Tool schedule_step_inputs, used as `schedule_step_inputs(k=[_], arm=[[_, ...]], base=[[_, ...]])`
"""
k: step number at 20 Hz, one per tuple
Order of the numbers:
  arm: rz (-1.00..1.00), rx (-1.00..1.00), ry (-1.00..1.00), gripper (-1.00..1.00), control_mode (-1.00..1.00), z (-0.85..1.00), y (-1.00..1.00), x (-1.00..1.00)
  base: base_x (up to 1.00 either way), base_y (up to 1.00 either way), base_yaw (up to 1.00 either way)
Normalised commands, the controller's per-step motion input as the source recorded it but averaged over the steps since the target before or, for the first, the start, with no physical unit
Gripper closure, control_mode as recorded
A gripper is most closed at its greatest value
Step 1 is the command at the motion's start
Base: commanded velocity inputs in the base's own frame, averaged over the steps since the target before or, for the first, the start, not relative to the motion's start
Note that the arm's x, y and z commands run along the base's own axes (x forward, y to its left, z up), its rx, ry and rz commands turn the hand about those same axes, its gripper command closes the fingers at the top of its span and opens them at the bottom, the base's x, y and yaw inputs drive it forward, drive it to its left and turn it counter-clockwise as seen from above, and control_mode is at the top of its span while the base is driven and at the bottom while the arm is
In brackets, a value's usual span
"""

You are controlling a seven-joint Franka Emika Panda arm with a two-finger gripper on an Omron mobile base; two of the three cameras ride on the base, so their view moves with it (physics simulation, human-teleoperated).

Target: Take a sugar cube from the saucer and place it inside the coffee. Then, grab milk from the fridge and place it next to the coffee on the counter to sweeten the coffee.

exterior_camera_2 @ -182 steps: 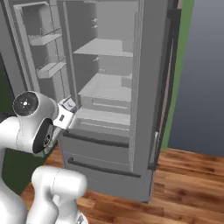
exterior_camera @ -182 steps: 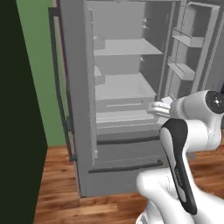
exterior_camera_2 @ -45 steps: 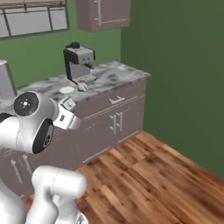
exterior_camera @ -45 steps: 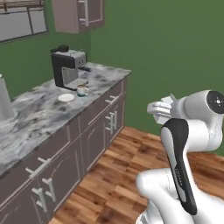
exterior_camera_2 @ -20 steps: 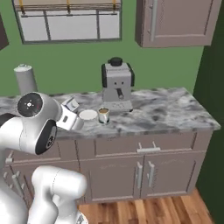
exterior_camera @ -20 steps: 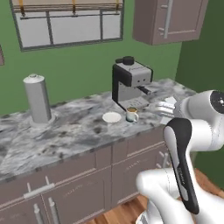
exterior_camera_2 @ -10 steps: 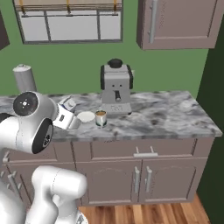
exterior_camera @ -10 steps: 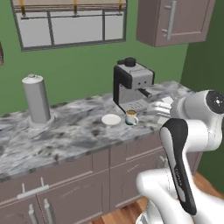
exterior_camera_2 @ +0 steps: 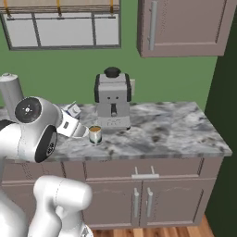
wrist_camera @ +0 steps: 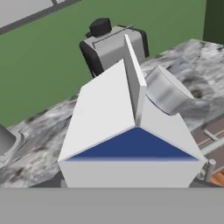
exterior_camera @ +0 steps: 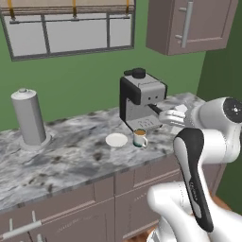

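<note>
A: Counter [exterior_camera: 71, 151] of grey-and-white marbled stone runs under the window, above brown cabinet doors with silver bar handles. Which thing on it is biggest?

B: The grey-and-black espresso machine [exterior_camera: 140, 99], standing at the back near the counter's right end. Far to its left is a tall grey cylindrical canister [exterior_camera: 29, 117], well apart from everything else.

A: And the robot?

B: Its white arm rises in front of the counter, and the gripper [exterior_camera: 171, 116] sits just right of the machine in the left base view. The jaws stand fairly wide, closed on the milk [wrist_camera: 131, 127]. In the hand view the white gable-top carton sits right before the camera, its ridge toward the espresso machine [wrist_camera: 114, 43] and a blue patch on the near face. The right base view shows a corner of the carton [exterior_camera_2: 73, 110] beside the hand, raised above the worktop.

A: Where is the coffee?

B: The coffee [exterior_camera: 140, 137], a small white mug with brown liquid, stands on the counter just in front of the machine. The saucer [exterior_camera: 116, 140] lies just beside it on the left, flat and white. Whether any sugar cube lies on it is too small to tell.
</note>
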Motion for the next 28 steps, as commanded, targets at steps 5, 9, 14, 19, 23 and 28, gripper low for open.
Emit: schedule_step_inputs(k=[5, 9, 14, 19, 23, 28], arm=[[0.10, 0.00, 0.00, 1.00, -1.00, 0.00, -0.09, 0.00], [0.29, 0.00, 0.01, 1.00, -1.00, -0.05, -0.50, 0.03], [0.25, 0.00, 0.10, 1.00, -1.00, -0.07, -0.49, 0.53], [0.16, 0.00, 0.14, 1.00, -1.00, -0.11, -0.21, 0.88], [0.16, 0.00, 0.03, 1.00, -1.00, -0.20, -0.07, 0.38], [0.27, 0.00, -0.03, 1.00, -1.00, -0.31, -0.12, -0.08]], base=[[0.07, -0.07, 0.03], [0.00, 0.00, 0.00], [0.00, 0.00, 0.00], [0.00, 0.00, 0.00], [0.00, 0.00, 0.00], [0.00, 0.00, 0.00]])
